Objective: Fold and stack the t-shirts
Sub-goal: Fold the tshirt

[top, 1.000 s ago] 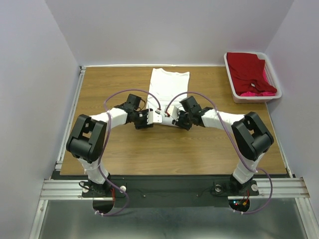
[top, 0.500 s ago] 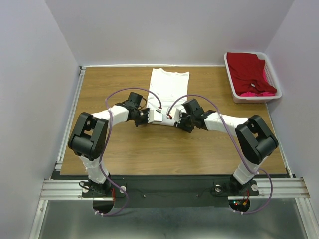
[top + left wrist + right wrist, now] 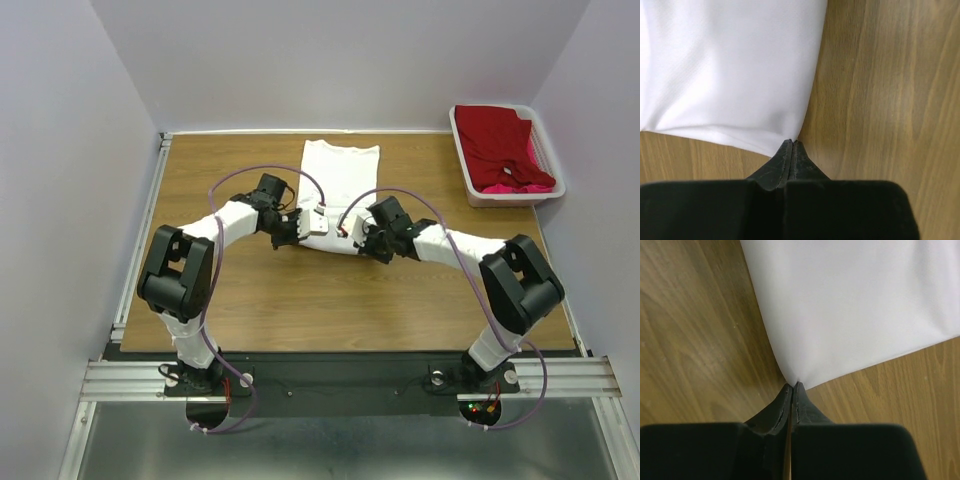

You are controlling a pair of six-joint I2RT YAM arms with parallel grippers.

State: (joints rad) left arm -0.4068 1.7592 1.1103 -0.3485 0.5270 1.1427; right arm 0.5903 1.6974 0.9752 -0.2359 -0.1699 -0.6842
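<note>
**White shirt lies lengthwise on the table, both near corners pinched**

The white t-shirt (image 3: 340, 175) lies flat on the wooden table (image 3: 230, 300), around the middle of its width and in its far half. It is folded into a narrow strip. Its long axis runs straight from the table's near side to its far side, and its far end reaches almost to the table's far edge. Its near end lies between the two grippers. From above I cannot tell which end is the collar and which the hem.

The left gripper (image 3: 791, 143) is clenched, its jaws pressed together on the near left corner of the shirt (image 3: 730, 75). The cloth runs right into the tips. The right gripper (image 3: 791, 385) is likewise clamped tight on the near right corner (image 3: 855, 305). In the overhead view both arms reach inward over the middle of the table. The left gripper (image 3: 303, 226) and right gripper (image 3: 353, 237) face each other across the shirt's near end.

At the table's far right corner stands a white plastic basket (image 3: 463, 170), well apart from the white shirt. A deep red t-shirt (image 3: 497, 140) is heaped in it and fills most of it. A bright pink t-shirt (image 3: 510, 187) shows at the basket's near end, beneath the red one. Bare wood lies between the basket and the white shirt, and only the two arms cross the table's near half.
</note>
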